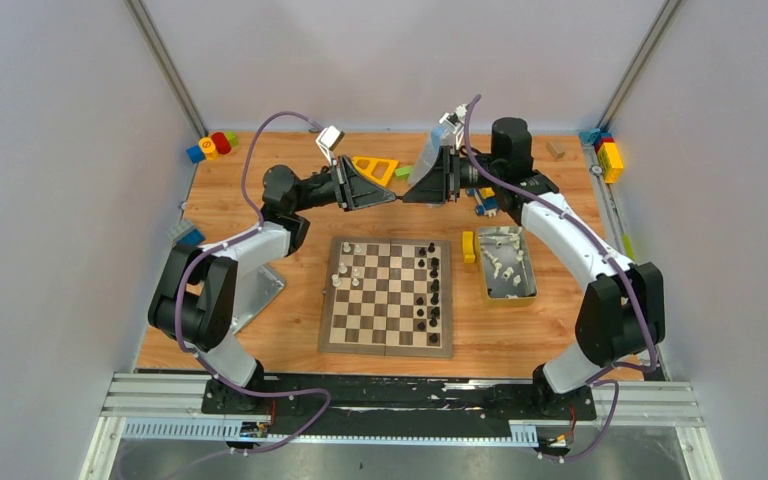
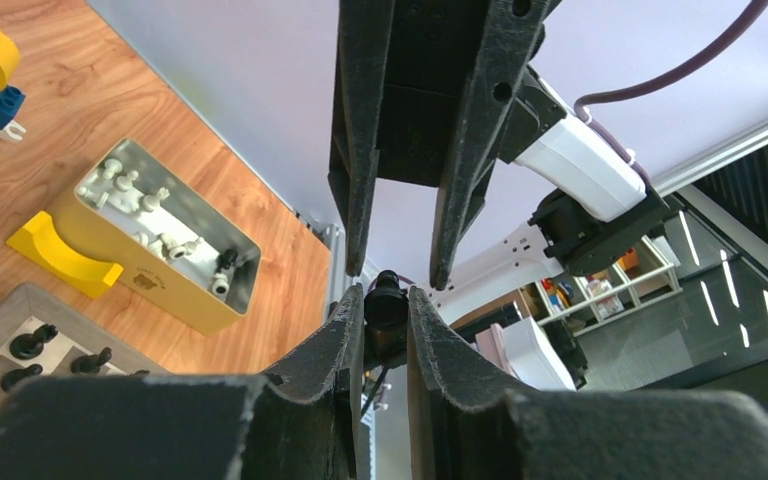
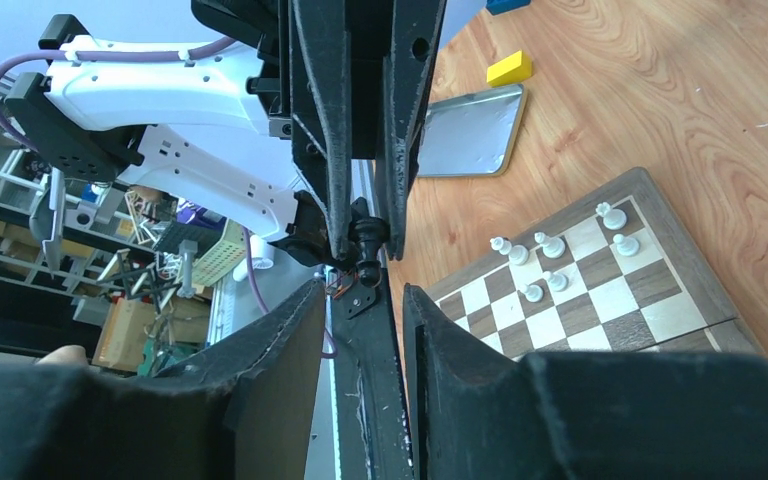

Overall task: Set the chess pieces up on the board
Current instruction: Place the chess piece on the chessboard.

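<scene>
- Both arms reach over the far side of the table. We see the left gripper (image 2: 387, 302) and right gripper (image 3: 360, 292) tip to tip in the air, beyond the board (image 1: 385, 351).
- The left gripper is clamped on one black piece (image 3: 367, 240), pinched between its fingertips and off the table.
- The right gripper is released: jaws spread, tips just beside that piece, and we see no contact with it.
- We can't tell what kind of piece it is.
- The board lies flat mid-table between the arms.
- Other black pieces (image 1: 433, 290) stand along the board's right two files.
- A few white pieces (image 1: 352, 270) stand near its far-left corner.
- Loose white figures (image 1: 505, 262) lie in the yellow-sided tin (image 1: 508, 298), just right of the board.
- A yellow block (image 1: 468, 246) sits between tin and board.
- A silver lid (image 1: 265, 285) lies flat left of the board, partly under the left arm.
</scene>
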Available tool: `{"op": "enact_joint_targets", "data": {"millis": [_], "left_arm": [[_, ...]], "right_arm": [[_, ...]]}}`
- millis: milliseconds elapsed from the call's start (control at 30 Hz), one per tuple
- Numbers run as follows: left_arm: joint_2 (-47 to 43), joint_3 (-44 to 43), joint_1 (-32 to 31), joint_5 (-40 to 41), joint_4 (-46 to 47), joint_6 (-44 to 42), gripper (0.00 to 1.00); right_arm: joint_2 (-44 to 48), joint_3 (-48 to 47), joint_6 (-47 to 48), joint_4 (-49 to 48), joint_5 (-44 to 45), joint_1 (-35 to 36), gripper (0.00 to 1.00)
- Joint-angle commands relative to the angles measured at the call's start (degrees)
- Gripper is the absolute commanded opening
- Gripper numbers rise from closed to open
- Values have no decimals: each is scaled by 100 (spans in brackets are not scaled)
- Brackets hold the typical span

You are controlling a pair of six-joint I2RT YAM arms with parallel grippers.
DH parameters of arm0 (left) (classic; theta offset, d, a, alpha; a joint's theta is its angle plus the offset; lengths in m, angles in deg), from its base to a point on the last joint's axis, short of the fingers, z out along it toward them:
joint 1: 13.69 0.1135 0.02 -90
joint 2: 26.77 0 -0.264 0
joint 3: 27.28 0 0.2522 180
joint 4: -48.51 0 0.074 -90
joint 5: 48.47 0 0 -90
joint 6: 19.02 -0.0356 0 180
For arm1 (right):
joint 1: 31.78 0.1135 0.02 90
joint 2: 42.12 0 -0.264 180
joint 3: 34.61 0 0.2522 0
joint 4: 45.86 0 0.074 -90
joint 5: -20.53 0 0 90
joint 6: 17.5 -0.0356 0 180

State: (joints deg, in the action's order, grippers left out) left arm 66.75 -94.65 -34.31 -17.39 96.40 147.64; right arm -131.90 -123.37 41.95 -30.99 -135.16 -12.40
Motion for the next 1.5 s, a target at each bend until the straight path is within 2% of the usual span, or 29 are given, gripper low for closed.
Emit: {"op": "enact_joint_targets", "data": {"millis": [0, 400, 967, 1100, 1167, 1200, 1367, 1467], "left_arm": [[-97, 31, -45, 97, 343, -165, 23], [-9, 35, -110, 104, 343, -246, 23], [48, 96, -126, 56, 326, -409, 23], [-28, 194, -126, 26, 271, -569, 35], [-109, 215, -126, 7, 149, -766, 41], [-199, 217, -126, 0, -60, -876, 44], [-640, 245, -105, -14, -1192, -1984, 70], [-997, 276, -20, -33, -1683, -2542, 80]], "right_arm": [[-115, -129, -215, -396, -207, 39, 35], [-192, -227, -359, -504, -289, 104, 31], [-221, -282, -332, -492, -315, 115, 8], [-211, -353, -69, -244, -300, 85, 0], [-170, -407, 235, 91, -253, 90, 0], [-136, -434, 420, 277, -226, 86, 0], [228, -428, 1670, 1461, 115, 78, 0], [405, -456, 2592, 2346, 454, 80, 0]]}}
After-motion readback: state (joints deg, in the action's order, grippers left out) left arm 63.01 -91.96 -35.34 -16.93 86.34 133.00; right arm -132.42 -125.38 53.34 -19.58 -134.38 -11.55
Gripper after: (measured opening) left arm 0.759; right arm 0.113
